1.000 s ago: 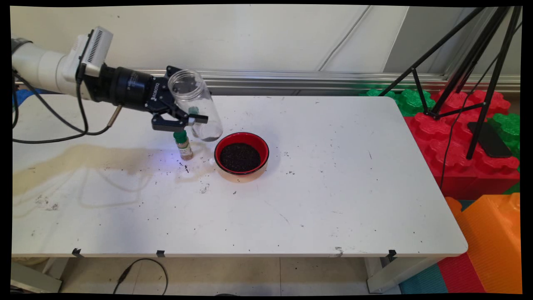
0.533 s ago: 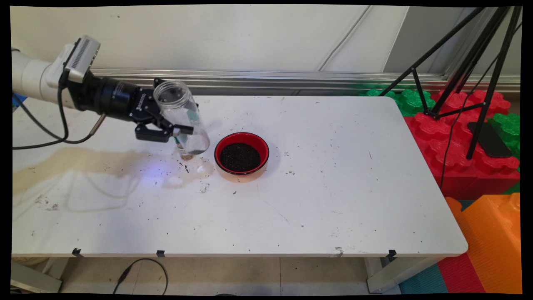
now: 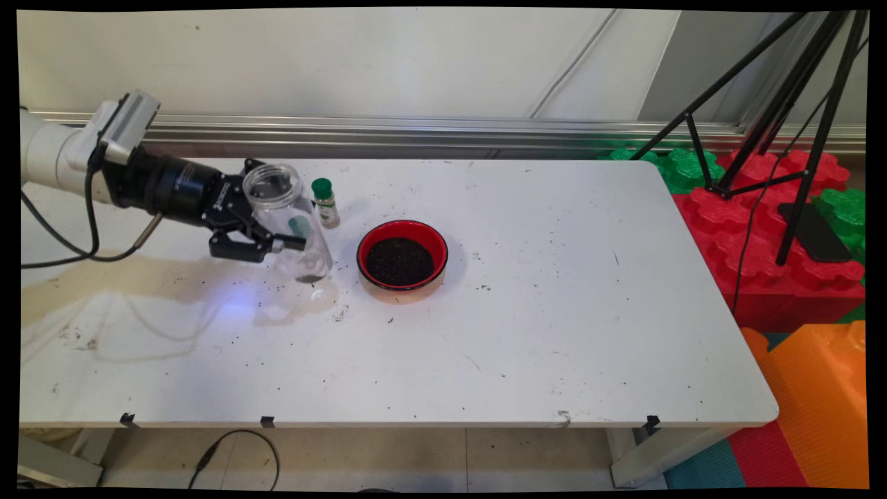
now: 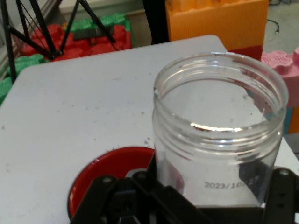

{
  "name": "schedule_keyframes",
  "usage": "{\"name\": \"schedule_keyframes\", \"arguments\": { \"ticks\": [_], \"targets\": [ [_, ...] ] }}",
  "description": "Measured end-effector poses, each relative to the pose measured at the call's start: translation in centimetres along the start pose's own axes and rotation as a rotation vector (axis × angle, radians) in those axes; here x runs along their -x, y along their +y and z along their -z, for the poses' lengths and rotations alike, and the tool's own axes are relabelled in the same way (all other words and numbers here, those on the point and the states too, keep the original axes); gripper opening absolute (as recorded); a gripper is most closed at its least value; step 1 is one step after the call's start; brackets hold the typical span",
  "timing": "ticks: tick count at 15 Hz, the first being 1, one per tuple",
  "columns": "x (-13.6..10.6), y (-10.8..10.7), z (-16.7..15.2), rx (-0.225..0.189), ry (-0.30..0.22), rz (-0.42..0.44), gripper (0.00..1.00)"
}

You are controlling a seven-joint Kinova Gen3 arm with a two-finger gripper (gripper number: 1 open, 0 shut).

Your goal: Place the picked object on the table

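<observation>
Clear, open-mouthed plastic jar (image 3: 287,220), empty but for dark specks at the base, tilted slightly, base above the white table (image 3: 527,333), clasped at mid-height by black two-finger gripper (image 3: 277,235). Just right: round red bowl of dark grains (image 3: 402,254); behind: small green-capped spice bottle (image 3: 324,202), upright.
</observation>
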Motion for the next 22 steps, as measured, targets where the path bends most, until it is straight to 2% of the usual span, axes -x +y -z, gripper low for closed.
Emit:
{"name": "schedule_keyframes", "arguments": {
  "ticks": [8, 22],
  "targets": [
    [2.8, 1.7, -1.0, 0.028, -0.05, 0.04, 0.0],
    [6.4, 2.6, -2.9, 0.028, -0.121, 0.097, 0.0]
  ]
}}
